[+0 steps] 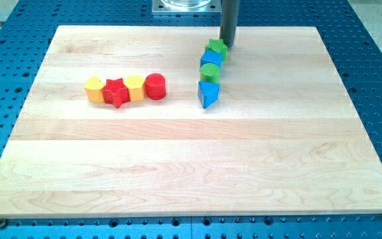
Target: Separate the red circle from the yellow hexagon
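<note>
The red circle [155, 86] sits left of the board's middle, touching the right side of the yellow hexagon [135, 87]. They end a row that also holds a red star [116, 92] and a yellow heart-like block [95, 89] at the left. My tip [228, 45] is at the view's top, right of centre, touching the upper right of a green star [217, 48]. It is far to the right of and above the red circle.
Below the green star runs a column of a blue block [212, 58], a green circle [209, 72] and a blue triangle [207, 94]. The wooden board [191, 166] lies on a blue perforated table [377, 66]. A metal arm base [184, 5] stands at the top.
</note>
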Robot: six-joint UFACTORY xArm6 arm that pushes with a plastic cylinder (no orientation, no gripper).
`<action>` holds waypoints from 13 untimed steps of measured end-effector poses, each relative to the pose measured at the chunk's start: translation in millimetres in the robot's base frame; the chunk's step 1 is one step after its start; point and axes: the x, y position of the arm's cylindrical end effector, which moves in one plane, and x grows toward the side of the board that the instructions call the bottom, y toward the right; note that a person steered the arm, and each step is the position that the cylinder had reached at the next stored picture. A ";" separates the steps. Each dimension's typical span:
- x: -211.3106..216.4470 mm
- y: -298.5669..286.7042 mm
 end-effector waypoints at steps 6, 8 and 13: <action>-57.2 -12.5; -1.6 -130.3; 187.9 -150.0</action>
